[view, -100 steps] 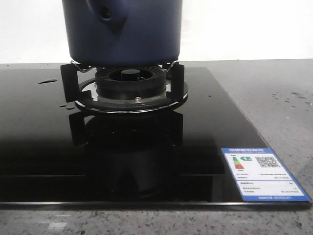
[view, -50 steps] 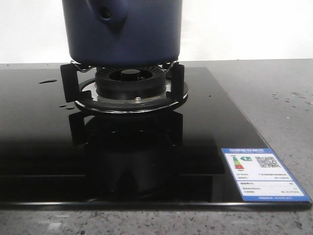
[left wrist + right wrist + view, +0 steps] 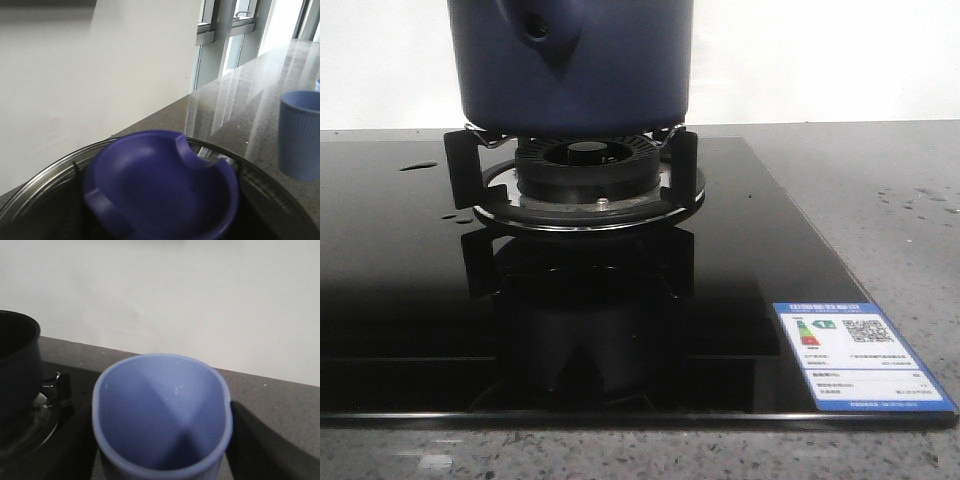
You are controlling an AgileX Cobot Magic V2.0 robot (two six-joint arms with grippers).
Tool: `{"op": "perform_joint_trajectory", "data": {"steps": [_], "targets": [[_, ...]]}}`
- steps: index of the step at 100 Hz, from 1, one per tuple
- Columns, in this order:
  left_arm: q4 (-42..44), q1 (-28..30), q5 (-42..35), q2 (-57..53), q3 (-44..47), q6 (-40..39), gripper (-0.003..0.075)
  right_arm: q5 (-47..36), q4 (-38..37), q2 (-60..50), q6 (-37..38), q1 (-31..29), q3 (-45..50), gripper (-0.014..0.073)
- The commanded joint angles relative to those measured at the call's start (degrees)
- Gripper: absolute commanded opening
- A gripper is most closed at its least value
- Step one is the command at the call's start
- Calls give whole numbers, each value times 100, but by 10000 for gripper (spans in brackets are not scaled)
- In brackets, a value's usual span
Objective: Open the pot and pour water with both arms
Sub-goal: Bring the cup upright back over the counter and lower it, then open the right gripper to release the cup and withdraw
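The dark navy pot (image 3: 570,60) stands on the gas burner (image 3: 588,180), its side nub (image 3: 535,25) facing the front. No gripper shows in the front view. In the left wrist view a glass lid with a steel rim (image 3: 40,185) and a navy knob (image 3: 160,185) fills the space at my left gripper (image 3: 160,220); the knob sits in the jaws and the fingers are lost in the dark. My right gripper (image 3: 162,452) is shut on a pale blue cup (image 3: 162,415), dark fingers (image 3: 75,445) on both sides. The cup holds only droplets. The pot's open rim (image 3: 17,340) is beside it.
The burner sits on a black glass cooktop (image 3: 400,300) with an energy label (image 3: 860,355) at its front right corner. Grey speckled counter (image 3: 890,200) lies to the right, with water drops. A pale blue ribbed cup (image 3: 300,135) shows in the left wrist view, windows behind.
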Motion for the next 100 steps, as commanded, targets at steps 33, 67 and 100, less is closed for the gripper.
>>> {"op": "perform_joint_trajectory", "data": {"steps": [33,67,100], "targets": [[-500,-45,355,-367,-241,22,291,-2355,-52,1840,-27,-22,399,-27],[-500,-45,355,-367,-241,22,291,-2521,-42,2075,-16,-22,399,305],[-395,-45,344,-367,-241,22,291,-2458,221,2266,-2,-22,399,514]]}}
